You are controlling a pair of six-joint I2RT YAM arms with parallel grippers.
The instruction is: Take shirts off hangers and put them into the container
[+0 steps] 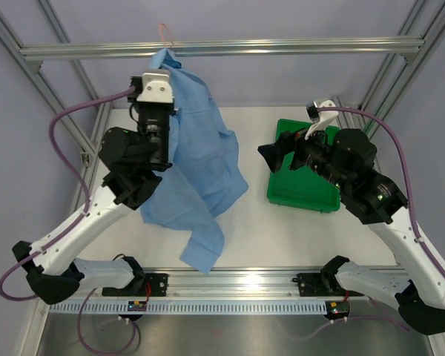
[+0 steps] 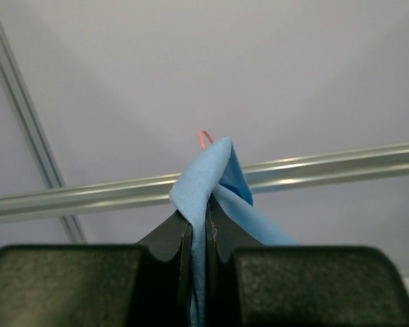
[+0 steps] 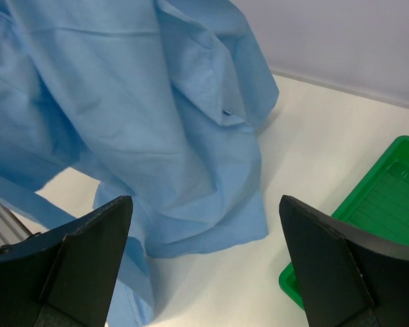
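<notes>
The light blue shirt [image 1: 200,156] hangs from my left gripper and drapes down onto the white table. Only the pink hook of the hanger [image 1: 163,31] shows above the collar; the rest is hidden inside the cloth. My left gripper [image 1: 165,65] is raised just below the rail and shut on a fold of the shirt [image 2: 204,170] near its top, with the hanger hook [image 2: 204,138] right behind it. My right gripper [image 1: 273,150] stands wide open over the left end of the green container [image 1: 304,194], holding nothing. In the right wrist view, the right gripper [image 3: 206,211] faces the shirt's lower folds [image 3: 157,102], and a container corner [image 3: 388,197] sits at the right.
An aluminium rail [image 1: 222,49] spans the back of the frame, seen close in the left wrist view as the rail [image 2: 327,167]. Slanted frame posts [image 1: 59,96] stand at both sides. The shirt's hem reaches almost to the table's near edge.
</notes>
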